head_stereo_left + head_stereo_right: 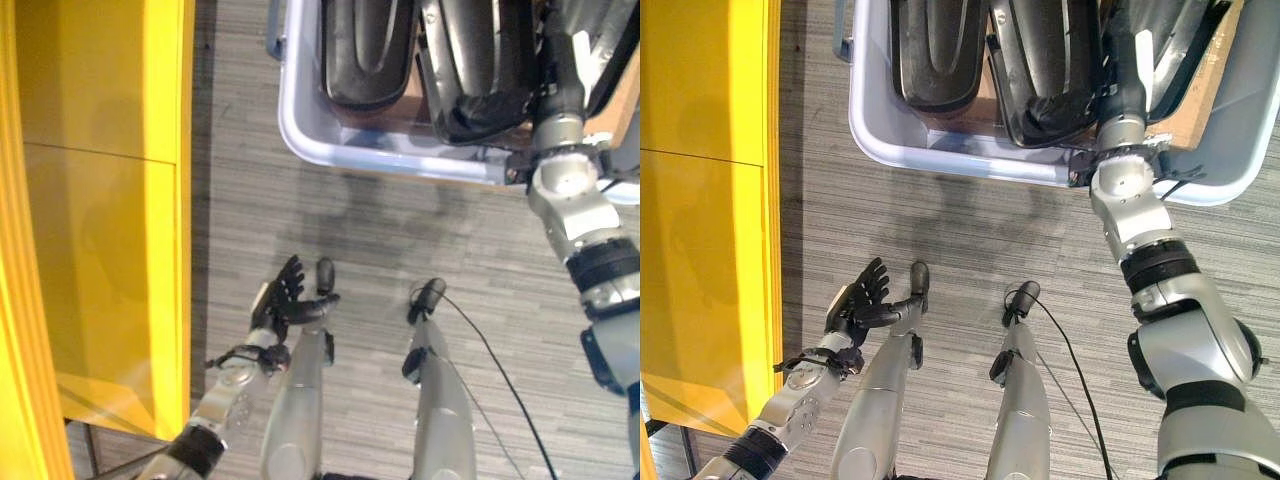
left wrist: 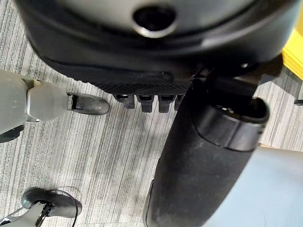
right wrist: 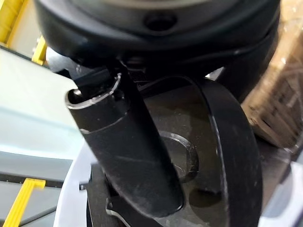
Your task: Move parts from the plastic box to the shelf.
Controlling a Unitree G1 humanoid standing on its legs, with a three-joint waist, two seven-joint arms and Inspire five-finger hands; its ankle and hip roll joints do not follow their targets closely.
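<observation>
The left hand [image 1: 862,300] hung farther from the camera than the right hand, at about 7 o'clock in the head views, well above the grey floor [image 1: 400,230], fingers loosely spread and holding nothing. The parts [image 1: 367,50], long black moulded pieces, lay side by side in the pale plastic box [image 1: 300,135] at 12 o'clock. The right hand [image 3: 128,156] reached into that box at about 1 o'clock. In its wrist view the thumb lay against a curved black part [image 3: 227,156], but the fingers could not be seen, so whether it had a grasp could not be told. The yellow shelf [image 1: 90,220] ran along 9 o'clock, well apart from the box.

The risk was probably a weak hold: the parts were packed close and looked smooth, so one lifted by an edge could slip or drag its neighbour. The head views showed box, shelf and both arms, while the right wrist view alone showed thumb contact.
</observation>
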